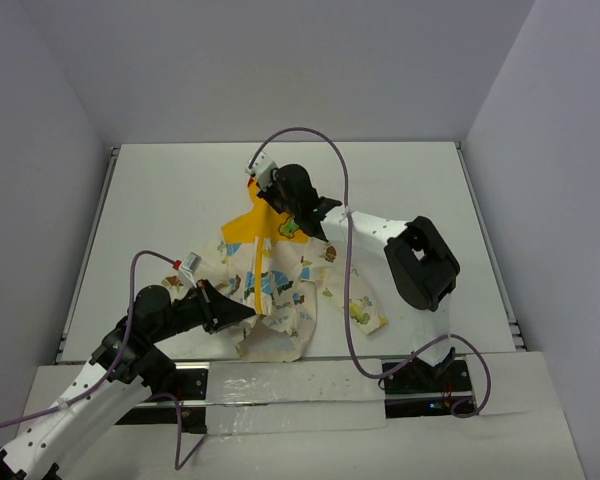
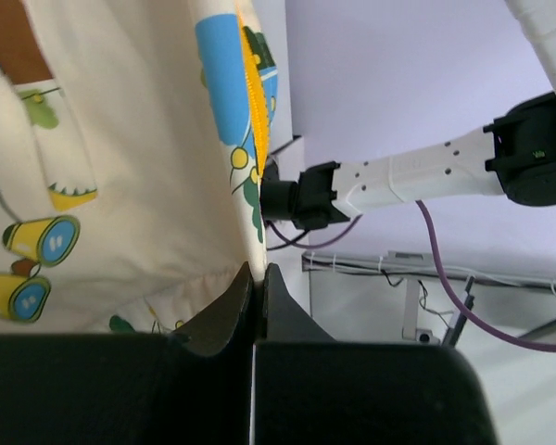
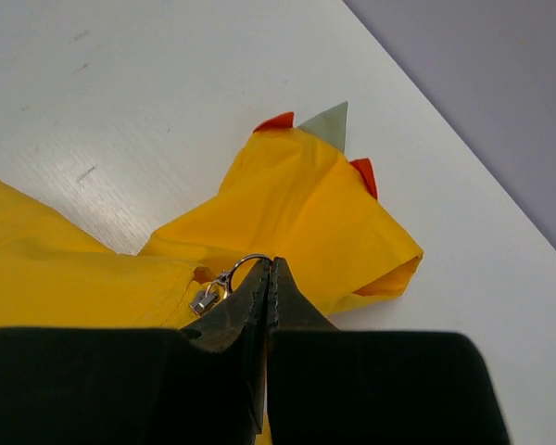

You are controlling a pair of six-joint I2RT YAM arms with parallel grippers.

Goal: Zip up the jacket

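White table: the jacket lies centred, hem at near edge.

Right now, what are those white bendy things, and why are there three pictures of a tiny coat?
Those are two robot arms. One picture looks down from above; the other two come from little cameras on each arm's wrist. On the white table lies a small jacket, cream with cartoons, yellow at the top. The left claw pinches the jacket's bottom edge. The right claw is shut near the yellow hood, pinching a small metal zipper ring.
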